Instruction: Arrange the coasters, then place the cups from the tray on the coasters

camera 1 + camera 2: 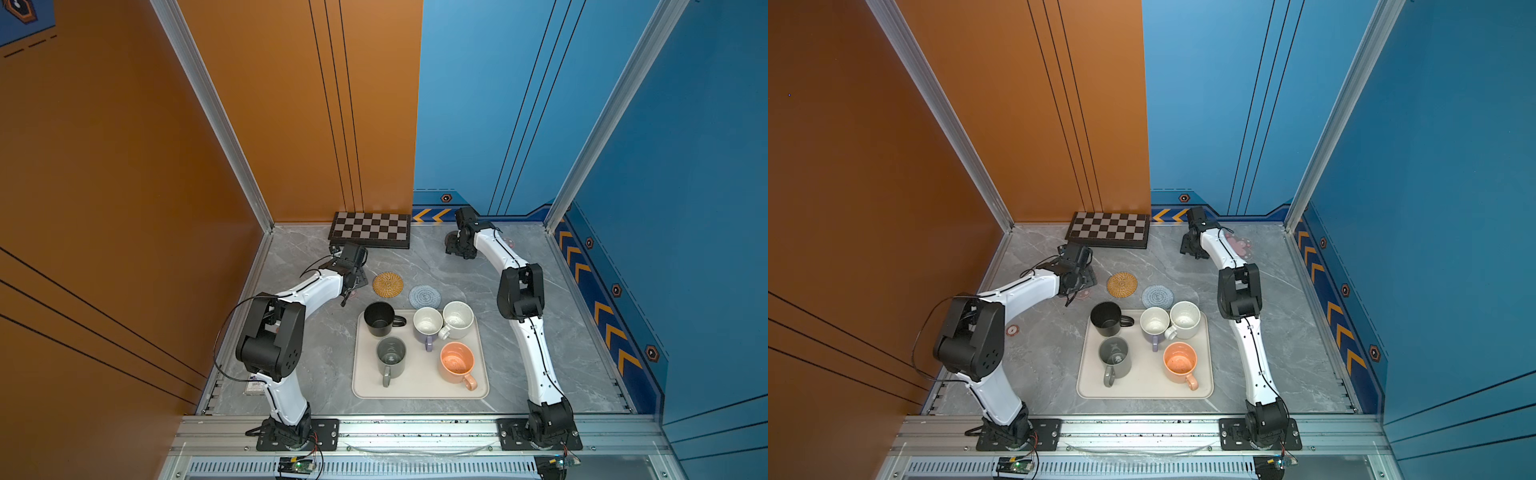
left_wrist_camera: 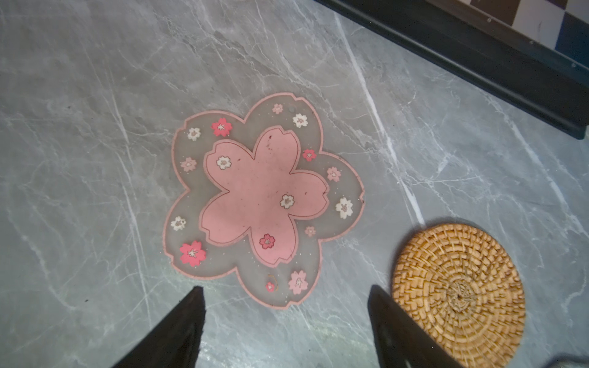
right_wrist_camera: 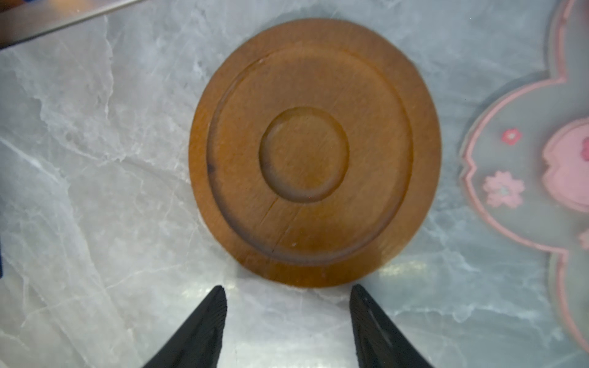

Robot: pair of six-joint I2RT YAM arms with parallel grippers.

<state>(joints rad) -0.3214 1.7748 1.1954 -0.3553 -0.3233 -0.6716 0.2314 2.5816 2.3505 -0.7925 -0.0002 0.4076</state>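
The cream tray [image 1: 417, 394] holds the black [image 1: 379, 319], grey [image 1: 390, 357], lavender [image 1: 427, 326], speckled cream [image 1: 458, 320] and peach [image 1: 457, 363] cups. Beyond it lie the rattan coaster [image 1: 387, 284] and the blue crochet coaster [image 1: 424, 296]. My left gripper [image 2: 285, 287] hangs open just above a pink flower coaster [image 2: 264, 200], beside the rattan coaster [image 2: 459, 293]. My right gripper [image 3: 287, 286] stands open at the edge of the brown wooden coaster [image 3: 314, 153], with a second flower coaster [image 3: 541, 159] beside it. Neither gripper holds anything.
A black-and-grey chequered board [image 1: 370, 229] lies against the back wall, close behind the left gripper [image 1: 349, 293]. The right gripper [image 1: 455, 249] works at the back right, near the blue wall. A small round sticker [image 1: 1012, 330] sits on the marble by the left arm.
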